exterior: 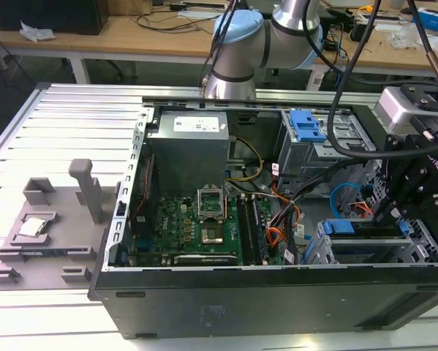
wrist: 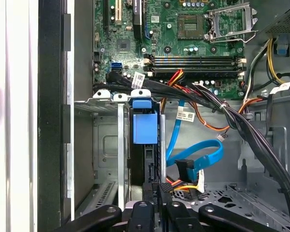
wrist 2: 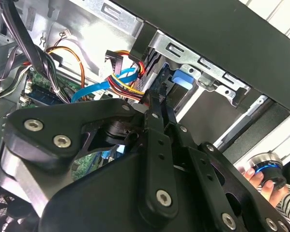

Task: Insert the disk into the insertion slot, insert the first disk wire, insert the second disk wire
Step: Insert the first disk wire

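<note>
One risk is standing out. The blue flat data cable (wrist: 203,153) and the red-yellow-black power wire bundle (wrist: 183,186) are looping loose just beside the end effector (wrist: 158,195). A wire could be snagging on the fingers, or getting pinched against the cage edge, if the arm is pushing in off-line. A connector meeting the disk's rear edge at a tilt could be jamming or bending its contacts; this is judgement only. The thick black cable bundle (wrist: 241,121) is also hanging across the bay and could be dragging on the wrist.

The end effector's fingers are standing drawn together, closed. Whether they are pinching a connector I cannot tell.

The disk (wrist: 145,126), in its blue carrier, is already sitting edge-on inside the insertion slot (wrist: 106,145). This is the grey drive cage in the corner of the computer case (exterior: 204,307), on the exterior view's right. The disk is lying straight ahead of the fingertips, near them, with its rear edge facing them. Touching or apart, I cannot tell.
</note>
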Robot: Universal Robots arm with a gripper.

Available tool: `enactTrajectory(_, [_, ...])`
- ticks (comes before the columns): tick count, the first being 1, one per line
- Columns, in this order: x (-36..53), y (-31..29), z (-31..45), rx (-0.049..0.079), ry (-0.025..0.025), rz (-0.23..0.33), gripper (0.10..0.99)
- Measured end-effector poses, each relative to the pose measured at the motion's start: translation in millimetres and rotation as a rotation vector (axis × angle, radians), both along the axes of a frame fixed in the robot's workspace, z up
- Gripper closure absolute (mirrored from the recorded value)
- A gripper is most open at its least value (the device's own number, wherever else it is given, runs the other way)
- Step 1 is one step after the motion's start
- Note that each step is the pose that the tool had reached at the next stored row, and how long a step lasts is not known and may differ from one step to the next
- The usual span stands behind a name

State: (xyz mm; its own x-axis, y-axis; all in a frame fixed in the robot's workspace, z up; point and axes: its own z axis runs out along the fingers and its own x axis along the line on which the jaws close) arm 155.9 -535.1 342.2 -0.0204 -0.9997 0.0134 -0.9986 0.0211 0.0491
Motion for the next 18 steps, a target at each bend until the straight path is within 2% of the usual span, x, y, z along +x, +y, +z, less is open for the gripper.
enactTrajectory(18, [1.3, -0.5, -8.2, 0.0, 0.0007, 0.0, 0.922])
